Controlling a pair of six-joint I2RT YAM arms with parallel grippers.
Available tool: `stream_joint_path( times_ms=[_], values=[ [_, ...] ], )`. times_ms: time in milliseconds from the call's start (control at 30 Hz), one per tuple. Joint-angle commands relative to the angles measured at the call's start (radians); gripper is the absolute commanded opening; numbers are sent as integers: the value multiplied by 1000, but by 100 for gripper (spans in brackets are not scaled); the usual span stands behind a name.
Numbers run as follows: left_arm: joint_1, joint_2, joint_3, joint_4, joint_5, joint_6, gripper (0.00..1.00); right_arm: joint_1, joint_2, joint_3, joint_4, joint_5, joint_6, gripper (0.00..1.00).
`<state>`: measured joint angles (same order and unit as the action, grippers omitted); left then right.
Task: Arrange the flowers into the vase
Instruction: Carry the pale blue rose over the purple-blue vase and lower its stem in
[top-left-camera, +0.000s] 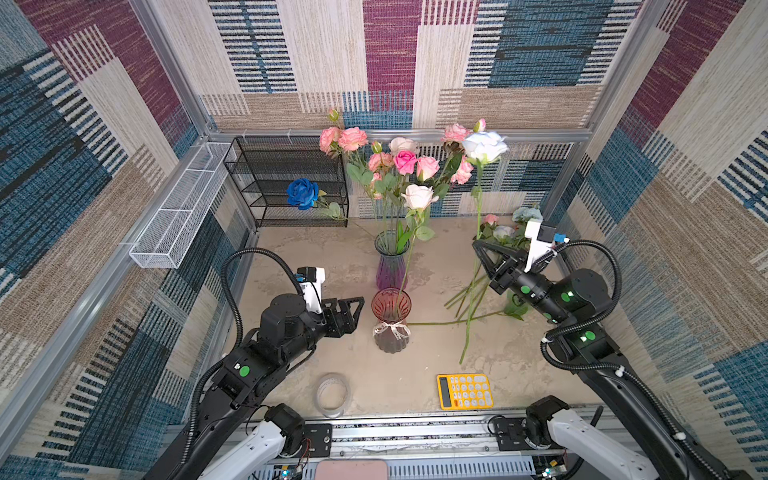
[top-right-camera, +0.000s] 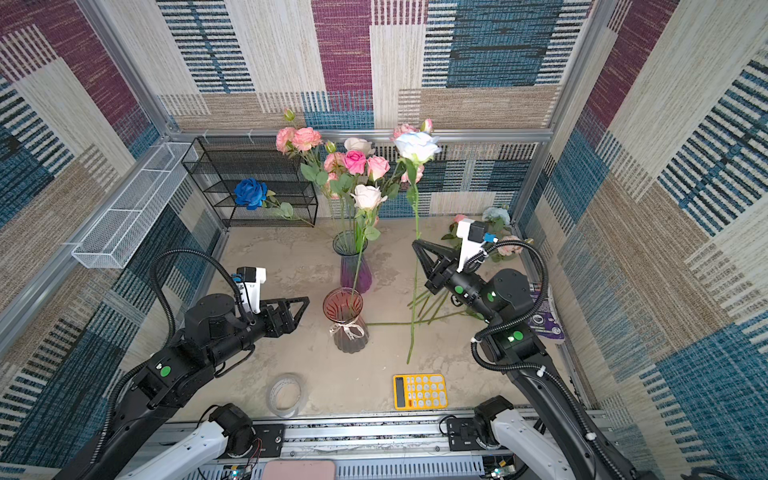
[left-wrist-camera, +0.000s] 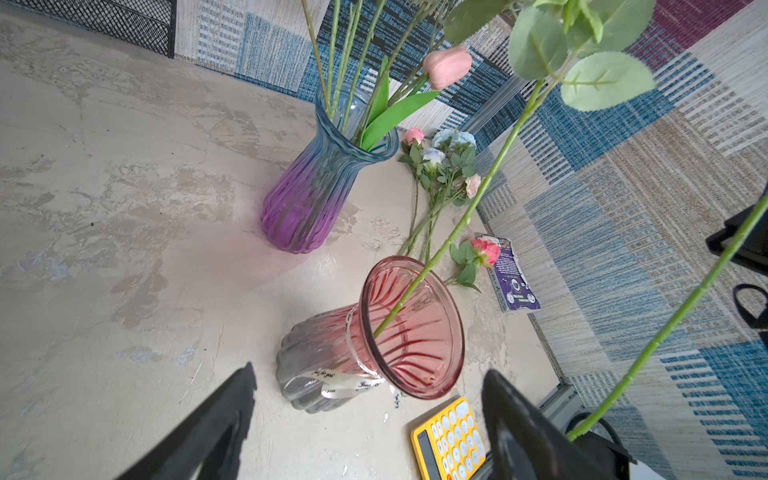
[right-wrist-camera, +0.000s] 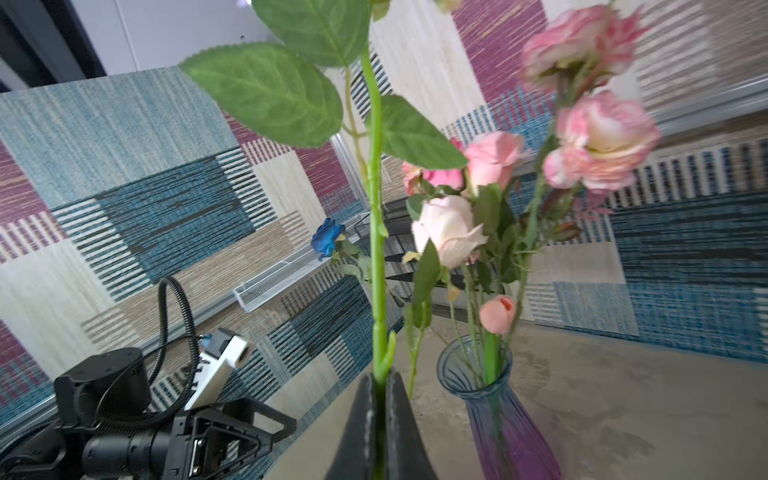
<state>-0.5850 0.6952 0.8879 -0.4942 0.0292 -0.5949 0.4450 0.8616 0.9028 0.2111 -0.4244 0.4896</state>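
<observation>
As I read it from my desk, right claw: clenched on the green stem of the white rose, gripped partway up, with the bloom upright above and a long tail hanging below.
Held stem: the tail reaches down toward the surface. I judge it must be lifted until its tip clears a rim before I traverse.
Left claw: released and empty, just beside the red vase. I'd use it to steady the glass and keep it off the mouth.
Red vase: upright, with one cream rose leaning in it and plenty of room, so it is my likely target.
Purple vase: behind the red one and crowded with pink blooms. I'd approach from the open side so the leaves don't snag.
Lowering: come down straight and slow, and let go only once the tail rests inside.
Loose flowers: lying on the surface behind the right claw, not yet placed.
</observation>
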Motion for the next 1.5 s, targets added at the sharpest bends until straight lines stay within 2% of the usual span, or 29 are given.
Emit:
stream_joint_path(
  times_ms=[0,233,367,600,867,1067,1133,1300,1467],
  values=[
    [1,-4,15,-8,-6,28,86,91,66,88,55,-27,-84,0],
    [1,-22,37,-31,-15,46,86,286,276,302,161,42,-184,0],
    [1,-37,48,-43,-25,55,86,383,374,366,287,152,-278,0],
    [1,-51,62,-69,-27,66,86,423,511,434,426,254,-397,0],
    [1,-51,41,-57,-18,61,86,423,575,358,487,324,-452,0],
    [1,-42,22,-33,-5,54,86,423,555,202,511,343,-385,0],
    [1,-37,15,-25,2,51,86,423,540,145,507,350,-347,5],
    [1,-28,10,-15,9,48,86,423,495,58,467,347,-284,28],
    [1,-25,9,-12,10,49,86,423,428,21,372,338,-233,42]
  ],
)
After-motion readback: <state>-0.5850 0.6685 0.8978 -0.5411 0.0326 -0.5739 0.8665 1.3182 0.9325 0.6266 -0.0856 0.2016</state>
